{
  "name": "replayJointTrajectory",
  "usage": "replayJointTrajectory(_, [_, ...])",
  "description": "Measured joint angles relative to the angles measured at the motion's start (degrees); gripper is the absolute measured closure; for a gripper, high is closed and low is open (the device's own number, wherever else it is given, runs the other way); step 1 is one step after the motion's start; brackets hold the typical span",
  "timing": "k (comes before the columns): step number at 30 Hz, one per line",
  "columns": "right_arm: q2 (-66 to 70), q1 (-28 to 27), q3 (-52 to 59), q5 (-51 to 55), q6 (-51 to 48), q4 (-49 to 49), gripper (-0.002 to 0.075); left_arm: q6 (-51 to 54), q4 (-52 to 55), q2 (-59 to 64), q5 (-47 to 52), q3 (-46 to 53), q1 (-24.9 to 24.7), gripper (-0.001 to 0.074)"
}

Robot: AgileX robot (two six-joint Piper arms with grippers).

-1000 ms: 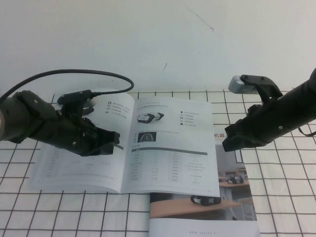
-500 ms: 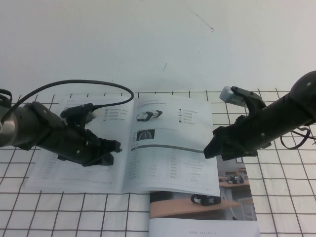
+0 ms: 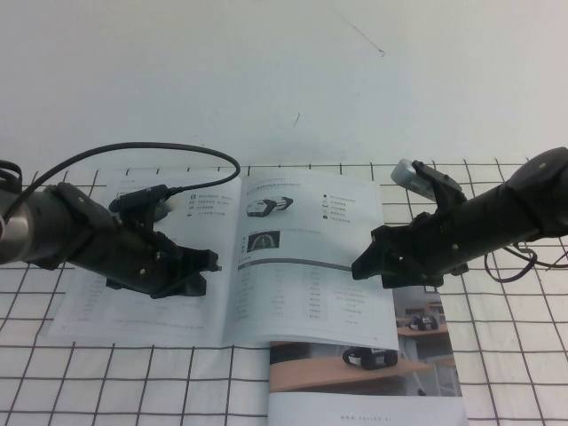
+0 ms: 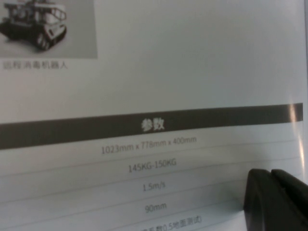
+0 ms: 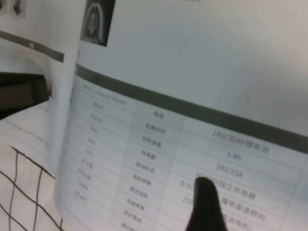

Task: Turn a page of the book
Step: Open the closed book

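Left gripper (image 3: 206,264) sat on the book's (image 3: 293,266) left half, blocking its 9 o'clock side. Right gripper (image 3: 362,264), jaws apart, hung over the page's (image 3: 311,275) 3 o'clock edge. Brochure (image 3: 373,373) crowded 5 o'clock. White wall at 12 o'clock blocked passage.

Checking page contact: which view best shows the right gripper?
The high view: the right gripper sits over the book's right page. Right wrist view shows one fingertip; left wrist view shows none of it.

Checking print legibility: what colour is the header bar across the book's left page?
Dark grey header bar with white characters, clearest in the left wrist view.
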Motion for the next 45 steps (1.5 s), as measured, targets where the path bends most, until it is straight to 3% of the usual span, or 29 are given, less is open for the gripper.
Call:
replayJointTrajectory(14, [2.29, 0.0, -0.26, 0.46, -1.27, 2.29, 0.027, -0.27, -0.04, 0.04, 0.0, -0.03, 0.0, 0.0738])
replayJointTrajectory(29, [2.77, 0.0, -0.26, 3.39, -13.36, 18.66, 0.027, -0.27, -0.13, 0.04, 0.0, -0.03, 0.0, 0.0738])
replayJointTrajectory(33, [2.77, 0.0, -0.26, 3.51, -10.84, 15.24, 0.027, -0.27, -0.13, 0.04, 0.0, -0.03, 0.0, 0.0738])
replayJointTrajectory(40, [2.77, 0.0, -1.86, 6.12, 0.51, -2.36, 0.027, -0.27, -0.26, 0.04, 0.0, -0.03, 0.0, 0.0738])
replayJointTrajectory(45, [2.77, 0.0, -3.64, 7.39, 3.37, -6.0, 0.027, -0.14, -0.26, 0.13, 0.12, -0.03, 0.0, 0.0738])
